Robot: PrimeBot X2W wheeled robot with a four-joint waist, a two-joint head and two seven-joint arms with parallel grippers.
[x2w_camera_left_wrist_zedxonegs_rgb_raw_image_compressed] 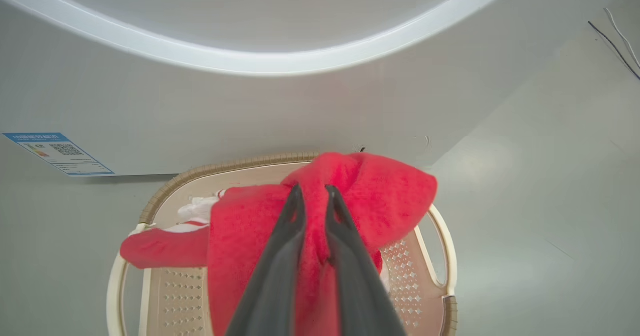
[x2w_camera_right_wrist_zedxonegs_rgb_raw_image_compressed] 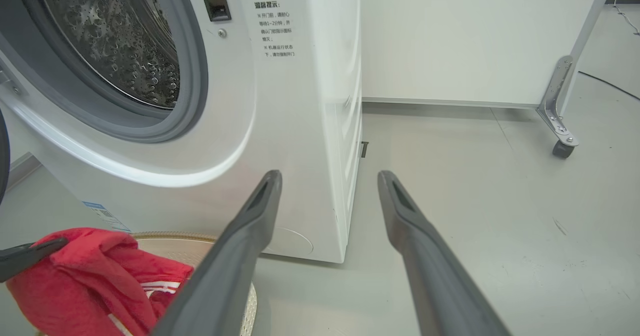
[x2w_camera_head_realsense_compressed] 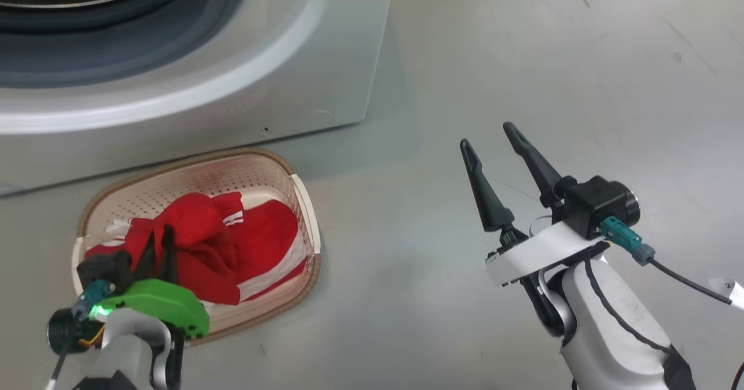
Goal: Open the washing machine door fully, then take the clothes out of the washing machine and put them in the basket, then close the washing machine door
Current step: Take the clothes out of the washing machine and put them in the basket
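- Head view: the washing machine [x2w_camera_head_realsense_compressed: 325, 58] fills the 11 o'clock part, its grey rubber ring [x2w_camera_head_realsense_compressed: 116, 58] uncovered, so I judge the door-opening step done.
- The basket [x2w_camera_head_realsense_compressed: 302, 198] stands on the floor [x2w_camera_head_realsense_compressed: 523, 58] at 8 o'clock, just before the machine's foot. The clothes [x2w_camera_head_realsense_compressed: 244, 250] lie mostly inside it.
- The left gripper [x2w_camera_head_realsense_compressed: 161, 233] is at 8 o'clock over the basket, its fingers close together in the red cloth.
- The right gripper [x2w_camera_head_realsense_compressed: 487, 135] is at 4 o'clock, fingers spread, holding nothing, well apart from the basket.
- Left wrist view: the left gripper [x2w_camera_left_wrist_zedxonegs_rgb_raw_image_compressed: 314, 190] rises from 6 o'clock to the centre, its fingers nearly pressed together with a fold of the clothes [x2w_camera_left_wrist_zedxonegs_rgb_raw_image_compressed: 390, 191] pinched between them. The bunch hangs over the basket [x2w_camera_left_wrist_zedxonegs_rgb_raw_image_compressed: 445, 246], with the machine's white front [x2w_camera_left_wrist_zedxonegs_rgb_raw_image_compressed: 250, 110] at 12 o'clock and a blue label [x2w_camera_left_wrist_zedxonegs_rgb_raw_image_compressed: 55, 151] at 9 o'clock.
- Right wrist view: the right gripper [x2w_camera_right_wrist_zedxonegs_rgb_raw_image_compressed: 329, 176] is spread wide and empty at 6 o'clock. The steel drum [x2w_camera_right_wrist_zedxonegs_rgb_raw_image_compressed: 115, 40] at 10 o'clock shows no cloth in the part that is visible.
- A dark curve at the 9 o'clock edge may be the door; I cannot tell.
- The clothes [x2w_camera_right_wrist_zedxonegs_rgb_raw_image_compressed: 85, 271] sit at 8 o'clock above the basket rim [x2w_camera_right_wrist_zedxonegs_rgb_raw_image_compressed: 175, 237].
- Judgement: unloading is nearly finished. What is left is letting go of the clothes, then closing the door.
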